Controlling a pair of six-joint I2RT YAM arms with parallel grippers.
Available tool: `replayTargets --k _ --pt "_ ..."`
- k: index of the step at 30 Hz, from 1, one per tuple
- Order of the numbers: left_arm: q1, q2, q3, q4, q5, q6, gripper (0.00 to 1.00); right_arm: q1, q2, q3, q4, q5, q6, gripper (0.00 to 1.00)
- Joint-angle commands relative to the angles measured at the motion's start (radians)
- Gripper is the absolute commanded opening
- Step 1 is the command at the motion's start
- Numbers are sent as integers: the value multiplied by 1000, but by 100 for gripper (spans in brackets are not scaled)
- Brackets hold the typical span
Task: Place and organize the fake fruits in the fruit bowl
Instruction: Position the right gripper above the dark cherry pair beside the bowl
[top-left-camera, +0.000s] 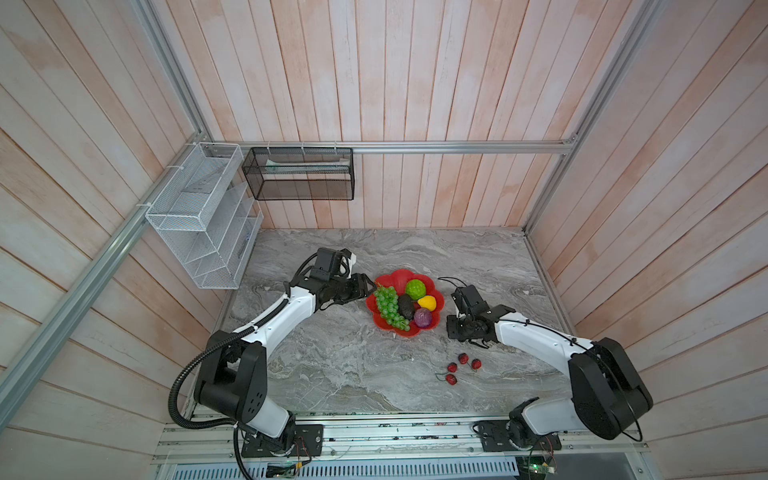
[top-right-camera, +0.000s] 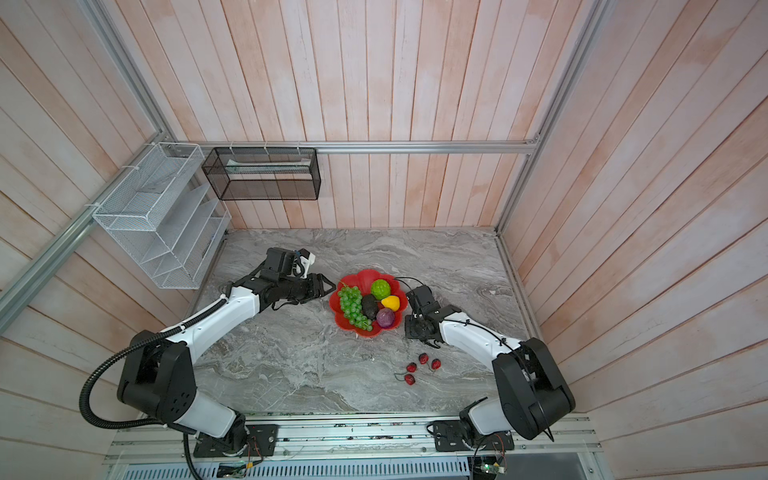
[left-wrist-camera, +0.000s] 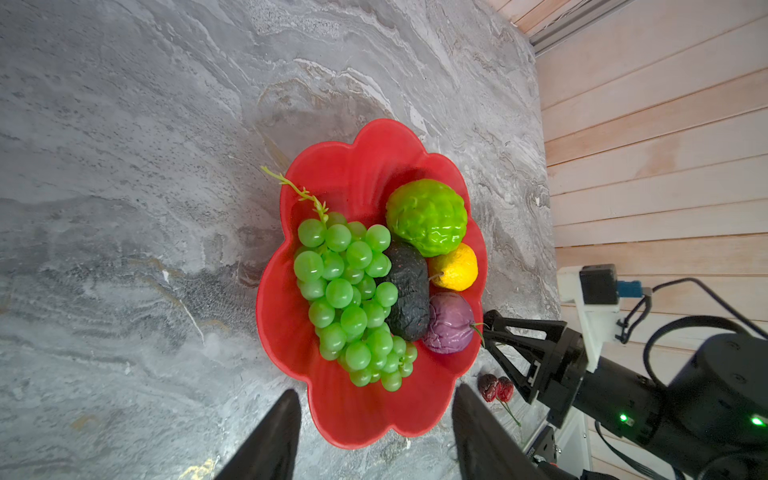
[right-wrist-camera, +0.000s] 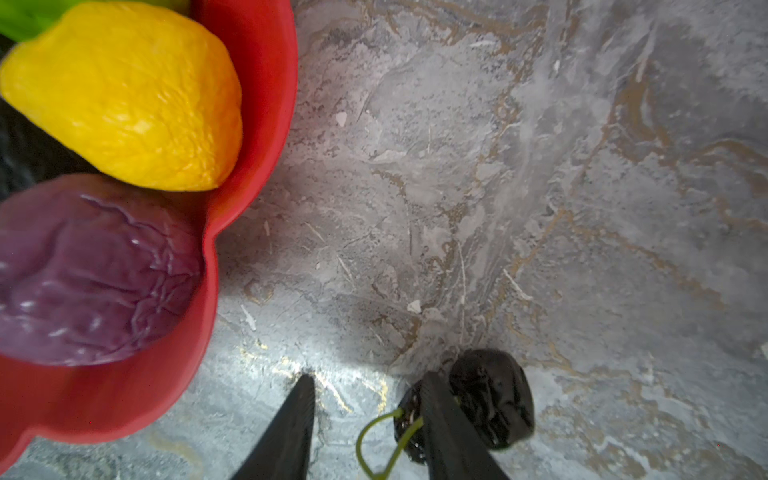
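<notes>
The red flower-shaped fruit bowl (top-left-camera: 401, 275) holds a green grape bunch (top-left-camera: 388, 306), a bumpy lime-green ball (top-left-camera: 415, 289), a yellow fruit (top-left-camera: 427, 303), a dark avocado (top-left-camera: 406, 306) and a purple fruit (top-left-camera: 423, 318). Several red berries (top-left-camera: 463, 358) lie on the marble in front of the bowl's right side. My left gripper (left-wrist-camera: 376, 390) is open at the bowl's left rim, holding nothing. My right gripper (right-wrist-camera: 368, 378) is open, low over the table right of the bowl. Red berries (right-wrist-camera: 494, 399) sit against its one finger, their green stem (right-wrist-camera: 374, 440) looping between the fingers.
A white wire basket (top-left-camera: 199, 216) and a black mesh basket (top-left-camera: 299, 174) hang on the back-left walls. Wood-panel walls close in the marble table (top-left-camera: 332, 361) on three sides. The arm bases stand along the front rail.
</notes>
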Motion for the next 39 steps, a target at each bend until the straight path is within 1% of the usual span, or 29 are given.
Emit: replayTargets --k 1,2,5,13,17,22,26,30,34,39 --pt "3 -11 -3 14 9 -3 61 8 17 0 -6 28 9 41" --pt "3 -12 -5 15 8 -4 61 7 19 -3 -4 27 9 39" --pt "3 -10 -5 17 10 -8 61 9 25 -8 -1 30 11 30" --pt "4 -5 -2 23 15 -12 61 11 20 -17 11 35 12 18" --pt "3 -9 -4 22 12 -13 61 13 -9 -20 4 37 8 10" --pt "3 -10 -3 20 11 -16 61 14 -60 -21 -20 42 9 4" --pt "3 -11 -2 22 12 -22 61 15 -103 -23 -34 35 19 1" --pt "3 -10 4 9 7 -23 61 26 -137 19 -78 18 19 0" --pt "3 -21 5 -15 -19 -16 60 35 -178 109 -146 -6 10 0" --pt "3 -46 -24 -10 -51 -35 61 36 -183 234 -207 -52 -6 0"
